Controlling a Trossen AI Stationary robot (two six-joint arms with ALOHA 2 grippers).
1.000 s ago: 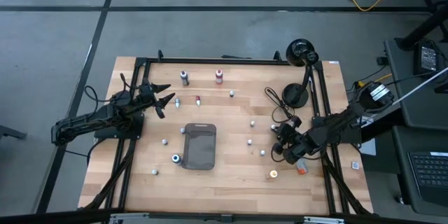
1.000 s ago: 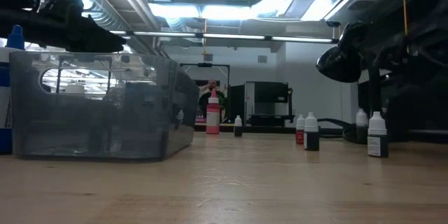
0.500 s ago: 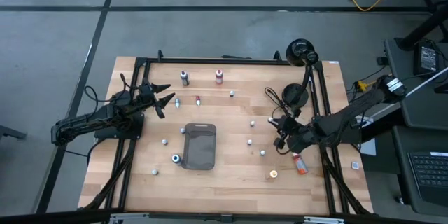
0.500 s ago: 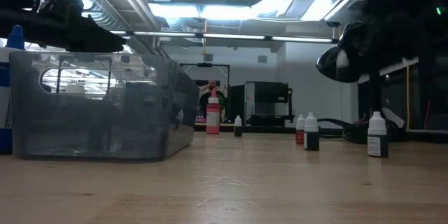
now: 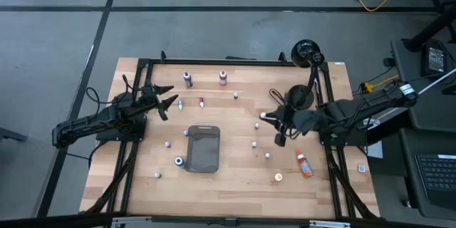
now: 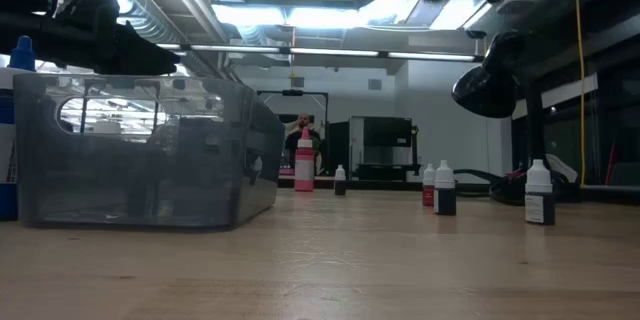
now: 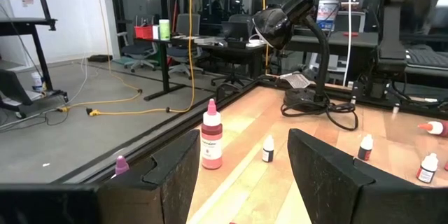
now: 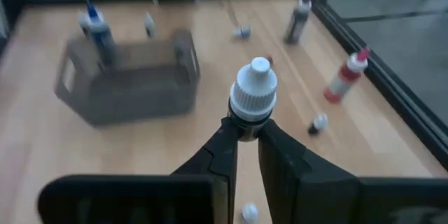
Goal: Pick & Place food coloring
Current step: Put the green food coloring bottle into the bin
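Note:
Small food coloring bottles stand scattered on the wooden table [image 5: 228,185]. Some are white-capped [image 5: 253,143], one is dark [image 5: 279,140], and an orange one [image 5: 304,164] lies on its side. My right gripper [image 5: 269,117] hangs above the table's right half, shut on a white-capped bottle [image 8: 253,91]. The dark grey tray [image 5: 202,149] sits at the middle, a blue-capped bottle [image 5: 179,161] beside it. My left gripper [image 5: 165,100] waits open in the air at the far left, its fingers [image 7: 175,175] bare. My right gripper pinches the little bottle just below its ribbed white cap [image 8: 245,127], between the free ends of its two fingers [image 8: 225,140]. The cap sticks out past the fingertips and the fingers hide the body. The fingers slant down toward the table, and the bottle is lifted clear.
A black desk lamp [image 5: 305,53] stands at the far right with its cord [image 5: 281,107] on the table. A dark bottle [image 5: 187,79] and a red, pink-capped one [image 5: 223,78] stand by the far edge. An orange cap [image 5: 278,177] sits near the front right.
My right gripper has risen from low over the table's near right part, by the orange bottle. It has gone toward the far edge and a little left, rolling at the wrist and staying shut. The orange bottle stays lying where it was.

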